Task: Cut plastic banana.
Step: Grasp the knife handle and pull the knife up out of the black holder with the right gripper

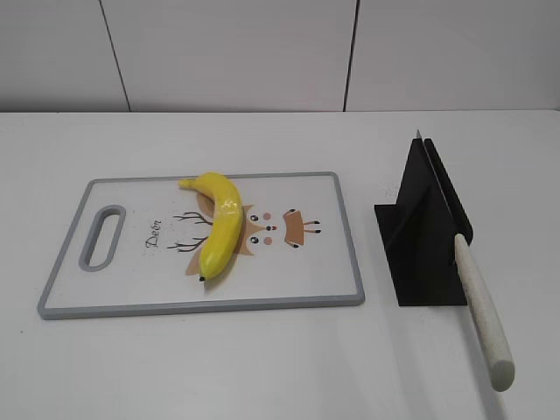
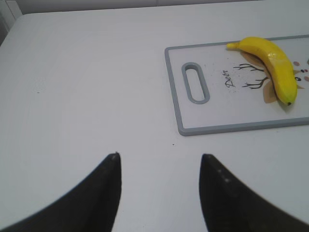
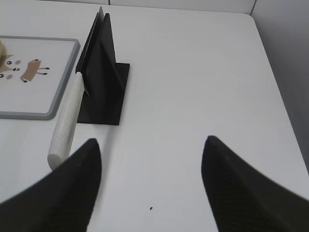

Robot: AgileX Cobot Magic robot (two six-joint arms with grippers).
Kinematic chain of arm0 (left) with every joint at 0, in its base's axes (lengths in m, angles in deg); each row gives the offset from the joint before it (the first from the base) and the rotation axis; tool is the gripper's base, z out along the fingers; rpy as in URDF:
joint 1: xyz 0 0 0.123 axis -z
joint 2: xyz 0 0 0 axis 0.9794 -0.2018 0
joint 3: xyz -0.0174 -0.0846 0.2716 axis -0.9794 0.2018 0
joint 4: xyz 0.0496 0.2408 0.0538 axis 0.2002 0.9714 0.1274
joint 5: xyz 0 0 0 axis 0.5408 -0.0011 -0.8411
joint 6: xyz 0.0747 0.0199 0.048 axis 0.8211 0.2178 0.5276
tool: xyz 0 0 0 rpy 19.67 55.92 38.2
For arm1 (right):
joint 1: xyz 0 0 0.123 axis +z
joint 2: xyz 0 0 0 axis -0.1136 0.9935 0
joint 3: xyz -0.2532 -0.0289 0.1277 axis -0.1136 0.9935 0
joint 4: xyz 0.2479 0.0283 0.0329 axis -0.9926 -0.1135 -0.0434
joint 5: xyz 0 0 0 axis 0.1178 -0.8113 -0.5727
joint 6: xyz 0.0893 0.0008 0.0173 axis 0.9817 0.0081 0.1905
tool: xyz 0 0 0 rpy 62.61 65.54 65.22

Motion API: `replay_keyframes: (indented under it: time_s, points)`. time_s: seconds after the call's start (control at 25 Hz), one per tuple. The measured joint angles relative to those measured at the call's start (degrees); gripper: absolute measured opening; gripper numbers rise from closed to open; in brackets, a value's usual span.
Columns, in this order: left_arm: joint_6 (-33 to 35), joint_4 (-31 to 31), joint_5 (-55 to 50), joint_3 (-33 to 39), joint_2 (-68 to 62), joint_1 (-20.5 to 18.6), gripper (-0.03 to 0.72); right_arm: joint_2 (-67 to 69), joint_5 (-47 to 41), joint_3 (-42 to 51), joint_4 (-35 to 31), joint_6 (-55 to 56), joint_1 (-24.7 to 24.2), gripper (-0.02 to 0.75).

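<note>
Knife [image 1: 477, 302]: pale handle nearest, blade slotted in black stand [image 1: 420, 236], long axis running away; ahead-left of right gripper [image 3: 150, 181], jaws wide, empty. Banana [image 1: 219, 223]: mid-board [image 1: 131, 302], lying near-to-far, ahead-right of left gripper [image 2: 159, 193], jaws wide, empty. Right arm likely nearer the knife. White worktop [image 1: 262, 367].

Whole yellow plastic banana [image 1: 220, 224] (glossy) lying on board [image 1: 324, 262].
</note>
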Motion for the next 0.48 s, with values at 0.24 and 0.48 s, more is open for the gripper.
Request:
replay_keyframes:
  time_s: [0.24,0.48]
  points:
    - [0.00,0.12,0.00,0.00,0.00,0.00,0.489,5.11,-1.66,-0.76,-3.66,0.00,0.00,0.515]
    - [0.00,2.27,0.00,0.00,0.00,0.00,0.489,20.12,-6.78,-4.35,-9.98,0.05,0.00,0.599]
